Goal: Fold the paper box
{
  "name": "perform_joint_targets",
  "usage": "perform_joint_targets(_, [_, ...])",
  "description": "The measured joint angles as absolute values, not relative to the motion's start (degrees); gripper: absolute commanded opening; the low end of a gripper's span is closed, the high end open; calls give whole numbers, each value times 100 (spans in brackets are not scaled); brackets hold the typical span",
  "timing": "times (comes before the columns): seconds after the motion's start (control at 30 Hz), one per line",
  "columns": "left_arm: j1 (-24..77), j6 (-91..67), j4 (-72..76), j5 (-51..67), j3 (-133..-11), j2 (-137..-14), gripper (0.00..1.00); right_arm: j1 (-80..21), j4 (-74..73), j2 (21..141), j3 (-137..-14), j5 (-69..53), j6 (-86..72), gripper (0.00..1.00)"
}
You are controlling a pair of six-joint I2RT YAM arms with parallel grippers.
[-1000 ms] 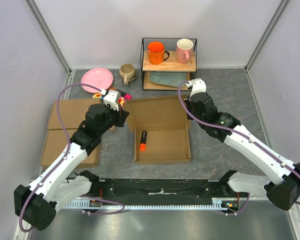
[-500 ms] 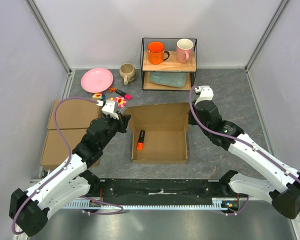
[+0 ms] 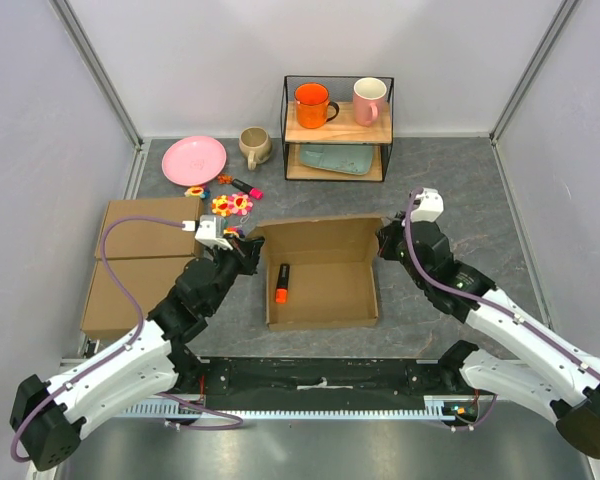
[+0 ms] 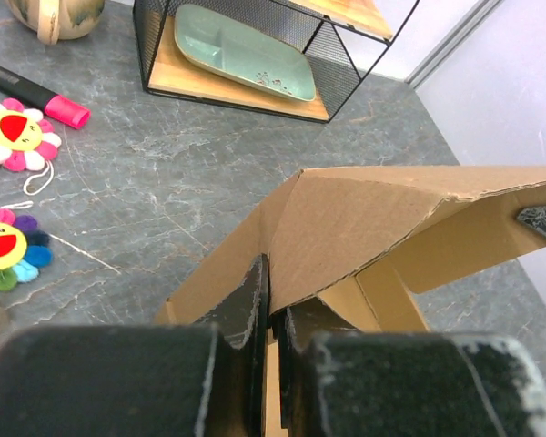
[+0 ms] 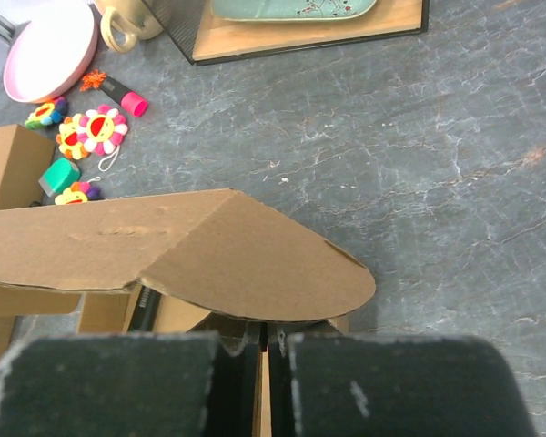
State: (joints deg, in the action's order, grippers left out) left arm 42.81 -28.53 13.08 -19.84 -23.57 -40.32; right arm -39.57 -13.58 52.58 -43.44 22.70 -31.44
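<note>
From above, my fingertips show at the flap's corners; the grips show closer up in the wrist views. There the raised back flap blocks most of the paper box (image 3: 320, 280); the right wrist view shows a bit of its floor. In the right wrist view a small green block (image 5: 62, 175) by the flower toys is too small to identify. My left arm lies over part of the nearer of the two flat boxes (image 3: 115, 295), which sit edge to edge at my left.

Farther back stands a wire shelf (image 3: 337, 128) with an orange mug (image 3: 311, 104) and a pink mug (image 3: 368, 100) on top and a green tray (image 3: 338, 158) below. To its left are a beige mug (image 3: 253, 146) and a pink plate (image 3: 194, 159). The flower toys (image 3: 231, 204) and a pink-capped marker (image 3: 246, 187) lie just behind the box's left rear corner. An orange marker (image 3: 282, 282) rests inside the box near its left wall.

The box sits on the table between my arms, tray open, back flap tilted up. My left gripper (image 4: 271, 291) is pinched narrow on the flap's left corner, cardboard between the fingers. My right gripper (image 5: 264, 332) is closed to a slit on the right corner, under the rounded ear of the flap.
</note>
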Motion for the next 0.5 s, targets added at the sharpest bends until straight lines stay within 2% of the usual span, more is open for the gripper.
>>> perform_joint_targets(0.5, [4792,-3544,1920,-2875,-2021,-4075,2,-4224,-1190,4735,-3822,2530,-3924,0])
